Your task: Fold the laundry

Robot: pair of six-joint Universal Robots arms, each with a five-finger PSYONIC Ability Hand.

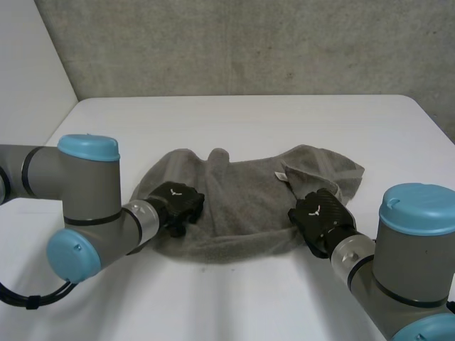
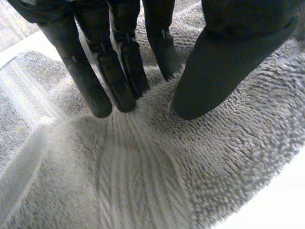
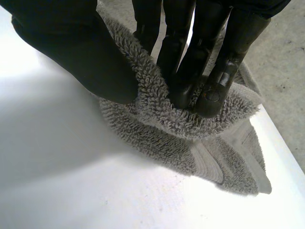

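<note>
**Both hands pinching the near edge of a rumpled towel, one at each end**

The grey towel [image 1: 242, 206] lies bunched and unflattened on the white table [image 1: 249, 121]. Its long axis runs crosswise, from one arm to the other. All places below are given relative to the towel.

The left hand [image 1: 178, 202] sits at the towel's left end, just inside the near edge. The right hand [image 1: 320, 217] sits at the right end, at the near corner, where the cloth is doubled over on itself. A small pale tag [image 1: 281, 175] lies on the towel just beyond the right hand. The bulk of the towel, and its far edge, lie beyond both hands, away from the robot.

In the left wrist view, the fingers [image 2: 119, 71] are nearly straight and close together. The thumb [image 2: 224, 62] presses in opposite them, and a ridge of pile is gathered up between the two: a shallow pinch of the top surface. In the right wrist view, the fingers [image 3: 190, 62] and thumb [image 3: 81, 52] close on a thick fold of cloth [image 3: 157, 95], with the rest of the corner trailing on the table beneath: a deeper, firmer pinch.

Judgement: the hands hold opposite ends of one long edge, so the coming move probably turns on drawing that edge taut along the long axis before carrying it toward the far edge. The left pinch looks the likelier to slip.
</note>
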